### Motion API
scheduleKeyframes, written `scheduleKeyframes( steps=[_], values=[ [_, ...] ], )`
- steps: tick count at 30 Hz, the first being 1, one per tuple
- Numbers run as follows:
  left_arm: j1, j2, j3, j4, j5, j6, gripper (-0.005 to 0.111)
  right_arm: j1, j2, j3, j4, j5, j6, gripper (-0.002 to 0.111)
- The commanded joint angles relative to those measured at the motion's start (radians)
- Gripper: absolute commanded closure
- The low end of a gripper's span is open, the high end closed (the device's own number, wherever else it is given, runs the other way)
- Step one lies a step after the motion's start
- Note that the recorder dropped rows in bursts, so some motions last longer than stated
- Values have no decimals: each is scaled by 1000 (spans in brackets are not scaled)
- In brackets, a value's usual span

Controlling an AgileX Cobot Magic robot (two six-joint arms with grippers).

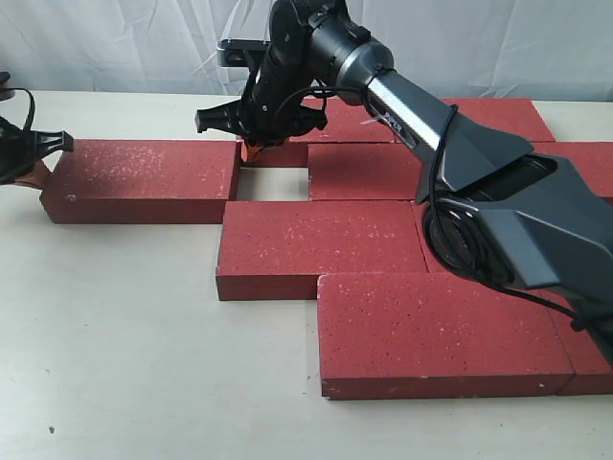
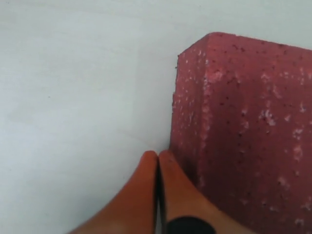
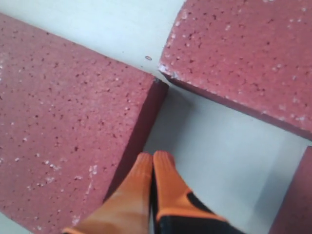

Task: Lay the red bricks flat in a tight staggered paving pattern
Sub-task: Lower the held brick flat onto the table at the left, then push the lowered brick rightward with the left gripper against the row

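Note:
Several dark-red speckled bricks lie flat on the pale table. A long brick (image 1: 144, 177) lies at the left and others (image 1: 321, 244) (image 1: 441, 331) (image 1: 364, 171) form stepped rows to the right. Between them a bare rectangular gap (image 1: 273, 184) shows the table. My right gripper (image 1: 256, 149) is shut with nothing in it. Its orange tips (image 3: 153, 157) are at the top of that gap beside a brick's side (image 3: 63, 131). My left gripper (image 1: 40, 174) is shut and holds nothing. Its tips (image 2: 158, 155) rest against the outer end face of the left brick (image 2: 243, 131).
More bricks (image 1: 498, 115) (image 1: 584, 163) lie at the back right, partly hidden by the right arm's black body (image 1: 498, 192). A white curtain (image 1: 115, 43) hangs behind the table. Bare tabletop (image 1: 115, 335) spreads at the front left. In the right wrist view another brick's corner (image 3: 243, 53) lies across the gap.

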Motion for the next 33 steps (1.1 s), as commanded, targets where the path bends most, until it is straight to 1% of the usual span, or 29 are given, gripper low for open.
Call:
scheduleKeyframes(
  steps=[1, 5, 8, 16, 19, 24, 28, 33],
  values=[
    [15, -8, -3, 54, -17, -3, 107, -7, -8, -7, -35, 7, 4, 109],
    [19, -6, -3, 47, -23, -3, 107, -7, -8, -7, -33, 7, 4, 109],
    [7, 3, -3, 5, -17, -3, 107, -7, -8, -7, -33, -6, 4, 109],
    [-75, 55, -3, -10, 2, 1, 107, -7, -8, -7, -31, -24, 8, 109],
    [-93, 58, -3, -14, 0, 37, 107, -7, -8, -7, -31, -24, 8, 109],
    [-93, 58, -3, -89, 9, 61, 107, -7, -8, -7, -32, -24, 8, 109],
    [-93, 58, -3, -185, 25, 152, 107, -7, -8, -7, -28, -33, 9, 109],
    [-114, 59, -3, -193, 27, 152, 107, -7, -8, -7, -25, -52, 21, 109]
  ],
)
